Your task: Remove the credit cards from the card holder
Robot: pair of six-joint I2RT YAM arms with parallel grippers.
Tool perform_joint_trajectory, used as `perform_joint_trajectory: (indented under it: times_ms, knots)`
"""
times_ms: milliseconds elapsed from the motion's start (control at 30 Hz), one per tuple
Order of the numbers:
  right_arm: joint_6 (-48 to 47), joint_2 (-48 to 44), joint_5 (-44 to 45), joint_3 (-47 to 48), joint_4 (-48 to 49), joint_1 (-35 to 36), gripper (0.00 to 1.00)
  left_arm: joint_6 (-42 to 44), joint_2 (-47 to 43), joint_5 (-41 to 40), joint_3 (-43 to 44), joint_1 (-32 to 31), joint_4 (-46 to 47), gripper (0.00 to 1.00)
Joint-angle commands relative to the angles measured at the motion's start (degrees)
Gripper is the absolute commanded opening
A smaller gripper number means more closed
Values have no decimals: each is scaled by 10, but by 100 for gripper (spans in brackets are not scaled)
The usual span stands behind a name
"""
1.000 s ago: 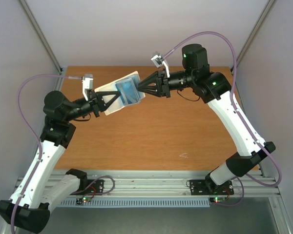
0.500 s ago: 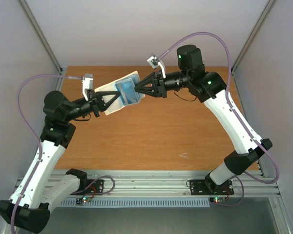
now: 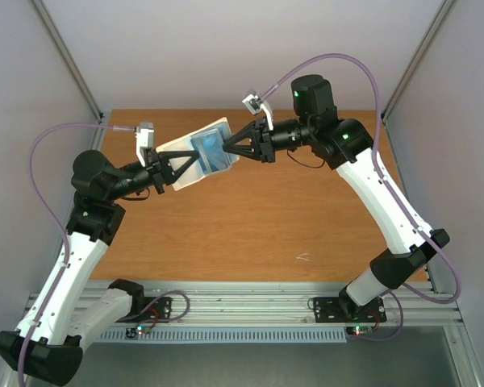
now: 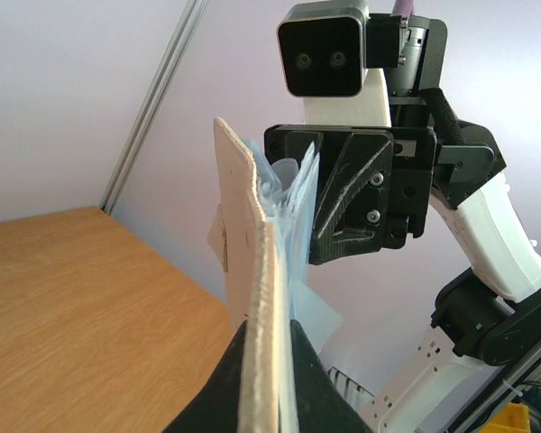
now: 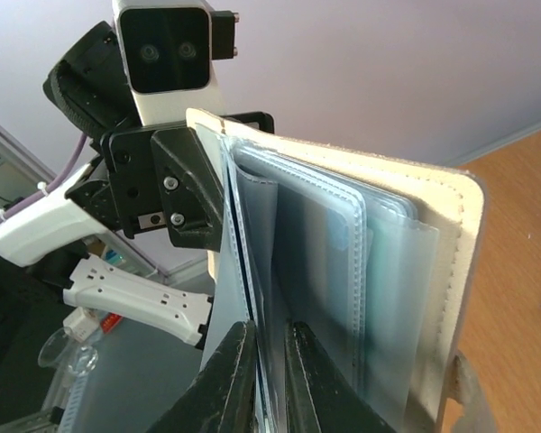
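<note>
The card holder is held up in the air over the table's back left, open, with its beige rim outward. My left gripper is shut on its lower left edge; in the left wrist view the holder stands edge-on between my fingers. My right gripper is at the holder's right side, over its blue-tinted clear sleeves. In the right wrist view my fingers are shut on a clear sleeve of the holder, with a thin dark edge running into the jaws. Blue and teal tints show through the other sleeves.
The brown table lies under both arms, with a small white mark near its front. Grey walls and metal posts close in the back and sides. Each wrist camera sees the other gripper close by.
My right arm has shifted a little to the left toward the holder and its wrist has turned slightly. The left arm and the holder have stayed where they were.
</note>
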Motion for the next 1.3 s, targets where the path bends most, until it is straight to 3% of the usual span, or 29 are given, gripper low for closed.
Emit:
perform_joint_trajectory:
  times_ms: [0, 333, 600, 733, 800, 967, 1000, 1067, 1133, 1267]
  knots:
    - [-40, 4, 30, 19, -56, 2, 11, 8, -10, 12, 4, 2, 46, 0]
    - [-60, 18, 54, 43, -91, 10, 11, 12, -11, 23, 0, -1, 55, 0]
    - [-66, 28, 12, 56, -85, 41, 25, 18, -10, 11, -2, -2, 36, 0]
    - [-43, 34, 24, 60, -66, 58, 27, 23, -11, 1, -4, -2, 23, 0]
    - [-35, 40, 45, 70, -62, 72, 23, 22, -11, -6, -5, -2, 14, 0]
    - [-9, 48, 130, 93, -67, 76, 4, 30, -9, -21, -2, -2, -14, 2]
    - [-4, 46, 154, 96, -71, 76, 2, 32, -10, -29, -1, -2, -21, 6]
    - [2, 41, 181, 97, -78, 76, 1, 38, -10, -53, -4, -2, -42, 30]
    - [10, 39, 195, 99, -83, 76, 1, 43, -12, -73, -11, -2, -51, 47]
    - [27, 49, 269, 126, -119, 79, 1, 53, -20, -80, -22, -2, -85, 64]
